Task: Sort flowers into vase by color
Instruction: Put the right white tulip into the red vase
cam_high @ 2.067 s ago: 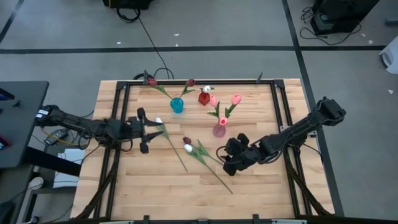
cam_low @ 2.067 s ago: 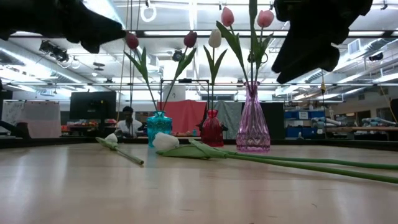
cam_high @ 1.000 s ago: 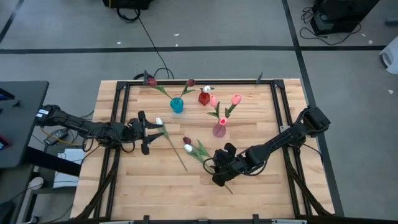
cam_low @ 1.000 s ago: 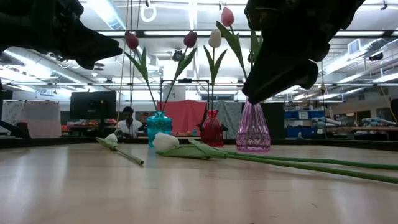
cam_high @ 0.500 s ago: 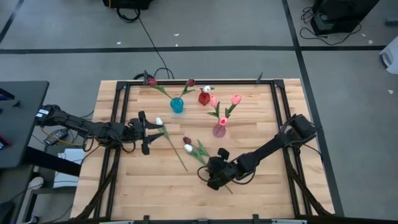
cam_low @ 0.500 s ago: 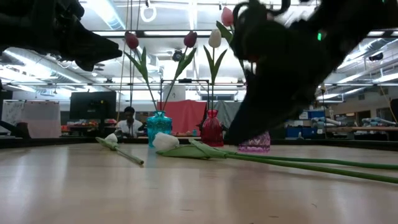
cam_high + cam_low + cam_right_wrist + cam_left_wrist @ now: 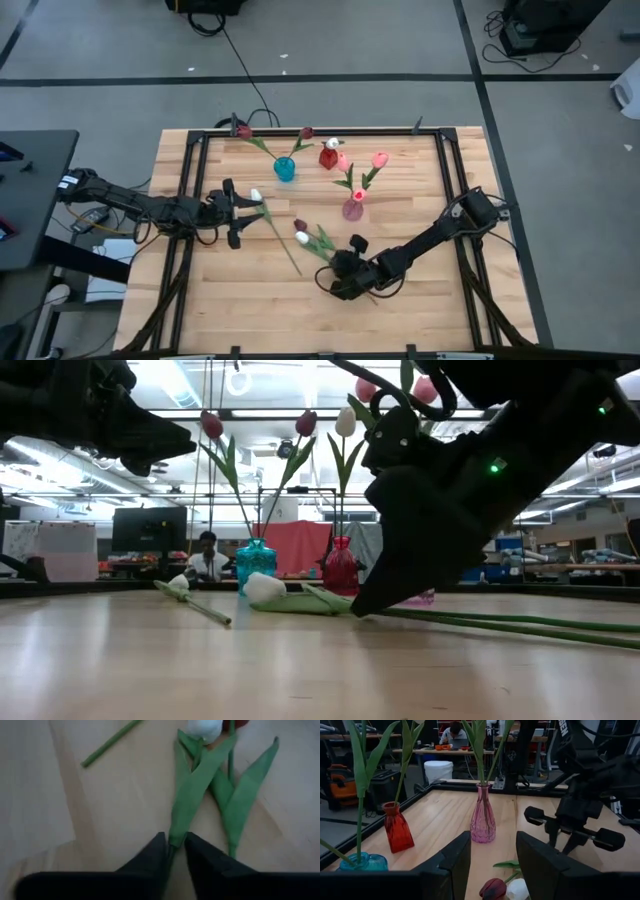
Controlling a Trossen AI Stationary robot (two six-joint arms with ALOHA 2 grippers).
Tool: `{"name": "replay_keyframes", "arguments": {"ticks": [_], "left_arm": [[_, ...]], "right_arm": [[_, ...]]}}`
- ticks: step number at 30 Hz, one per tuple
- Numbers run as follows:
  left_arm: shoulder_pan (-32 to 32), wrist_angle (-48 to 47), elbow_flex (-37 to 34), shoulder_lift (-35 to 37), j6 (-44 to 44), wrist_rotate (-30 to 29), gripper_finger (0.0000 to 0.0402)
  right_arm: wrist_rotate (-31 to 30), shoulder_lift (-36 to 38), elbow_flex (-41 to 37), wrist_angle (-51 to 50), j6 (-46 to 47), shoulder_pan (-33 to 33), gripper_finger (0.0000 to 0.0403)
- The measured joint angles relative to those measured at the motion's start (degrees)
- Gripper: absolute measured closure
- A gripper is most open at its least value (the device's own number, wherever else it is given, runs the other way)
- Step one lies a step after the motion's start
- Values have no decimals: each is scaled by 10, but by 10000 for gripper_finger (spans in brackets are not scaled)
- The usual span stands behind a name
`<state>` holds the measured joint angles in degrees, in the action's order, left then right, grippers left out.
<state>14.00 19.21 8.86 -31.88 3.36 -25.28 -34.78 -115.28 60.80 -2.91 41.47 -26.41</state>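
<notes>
The right gripper (image 7: 343, 277) was low on the table (image 7: 420, 310), its fingers (image 7: 200, 855) nearly together around the stem of a white tulip (image 7: 205, 727) lying flat, pinching it just below the leaves. Beside that stem lay a maroon tulip (image 7: 300, 226), its head next to the white one, their leaves overlapping. In the low view the gripper's tip met the stems where they ran along the wood.

The left gripper (image 7: 232, 212) hovered near the table's left side with its fingers spread and nothing between them. Just beside it lay another white tulip (image 7: 256, 195), its stem slanting toward the front edge.

Farther back stood three vases. The pink vase (image 7: 352, 209) held three pink tulips (image 7: 380, 159). The red vase (image 7: 328, 157) held one white tulip (image 7: 345, 422). The blue vase (image 7: 285, 168) held two maroon tulips (image 7: 212, 425), leaning apart. In the low view a person (image 7: 205, 556) sat in the room beyond the table.
</notes>
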Motion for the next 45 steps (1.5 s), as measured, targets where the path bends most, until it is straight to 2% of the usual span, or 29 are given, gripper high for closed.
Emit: {"name": "replay_keyframes", "arguments": {"ticks": [2, 4, 11, 16, 20, 23, 26, 29, 34, 36, 39, 42, 45], "left_arm": [[0, 0, 0, 0, 0, 0, 238], [0, 0, 0, 0, 0, 0, 238], [0, -1, 0, 0, 28, 12, 238], [0, 30, -10, -14, 70, 61, 238], [0, 112, -33, -66, 96, 83, 238], [0, 157, -34, -115, 105, 83, 238], [0, 175, -26, -160, 111, 91, 238], [0, 179, -15, -196, 113, 98, 238], [0, 213, -8, -235, 91, 95, 238], [0, 236, -7, -246, 88, 95, 238], [0, 289, -7, -259, 88, 94, 238], [0, 350, -5, -280, 89, 110, 238], [3, 359, 23, -318, 89, 145, 238]], "right_arm": [[0, 0, 0, -14, 17, 0, 369], [-1, 1, 1, -23, 22, 0, 390], [-7, 28, -1, -48, 29, -1, 397], [-70, 95, 0, -72, 1, -13, 399], [-107, 134, 0, -48, -55, -17, 400], [-112, 153, 0, -45, -90, -16, 400], [-119, 185, -1, -68, -96, -22, 400], [-154, 228, -1, -90, -103, -42, 400], [-195, 315, -14, -80, -157, -72, 400], [-191, 347, -14, -55, -190, -78, 400], [-142, 376, -14, -23, -222, -79, 400], [-111, 372, -14, -9, -230, -67, 400], [-105, 340, -15, 33, -242, -51, 400]]}}
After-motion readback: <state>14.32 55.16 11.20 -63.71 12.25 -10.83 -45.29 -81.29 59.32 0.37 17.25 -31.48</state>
